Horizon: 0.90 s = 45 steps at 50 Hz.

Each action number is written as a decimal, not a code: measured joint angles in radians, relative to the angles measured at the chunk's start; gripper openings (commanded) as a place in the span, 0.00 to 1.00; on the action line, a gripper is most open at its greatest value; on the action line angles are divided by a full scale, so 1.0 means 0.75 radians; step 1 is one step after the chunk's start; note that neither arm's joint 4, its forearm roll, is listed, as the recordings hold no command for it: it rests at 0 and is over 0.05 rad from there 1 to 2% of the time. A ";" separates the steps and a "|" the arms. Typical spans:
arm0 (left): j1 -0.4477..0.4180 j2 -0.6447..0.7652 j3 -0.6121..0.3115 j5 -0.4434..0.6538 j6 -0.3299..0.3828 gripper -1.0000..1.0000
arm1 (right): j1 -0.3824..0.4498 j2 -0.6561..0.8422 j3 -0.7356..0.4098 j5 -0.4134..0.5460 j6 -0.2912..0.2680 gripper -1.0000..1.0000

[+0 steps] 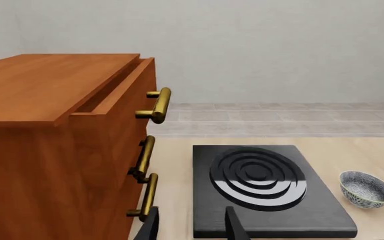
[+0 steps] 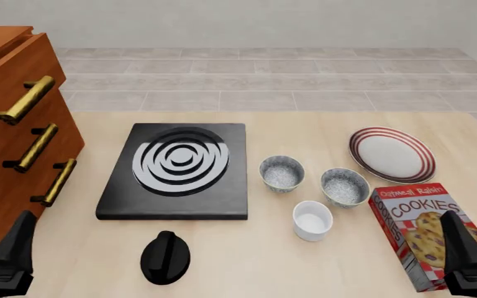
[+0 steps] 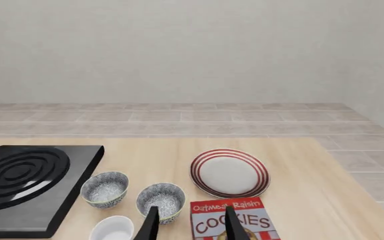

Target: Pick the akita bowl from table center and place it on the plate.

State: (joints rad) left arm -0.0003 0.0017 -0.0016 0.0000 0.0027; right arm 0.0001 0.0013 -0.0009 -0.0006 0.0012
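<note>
1. Grippers parked at the near edge: my left gripper (image 2: pixel 7 261) sits near-left by the wooden drawer cabinet (image 2: pixel 7 143), my right gripper (image 2: pixel 471 257) near-right over the cookie box (image 2: pixel 425 230). Both have fingers spread with nothing between them, so neither has started on the bowl.
2. Two bowls alike sit mid-table, so the target is ambiguous. The akita bowl (image 2: pixel 282 172) I take as the left one, just right of the black stove plate (image 2: pixel 176 171) and closest to table center. Its twin bowl (image 2: pixel 345 186) sits just beside it on the right.
3. Plate (image 2: pixel 391 154), white with red rim stripes, lies far-right, bare, apart from both bowls. My right arm looks best placed.
4. Bowl look: small, round, upright, speckled grey-white inside, dark patterned outside. White cup (image 2: pixel 312 219) sits nearer, plain.
</note>
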 measured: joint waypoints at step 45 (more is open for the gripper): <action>-0.050 0.001 0.001 0.012 0.049 1.00 | 0.180 0.325 -0.418 0.117 -0.058 1.00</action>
State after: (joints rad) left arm -0.0374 0.0023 -0.0009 0.0090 0.0396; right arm 0.1352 0.2452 -0.3147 0.0874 -0.0424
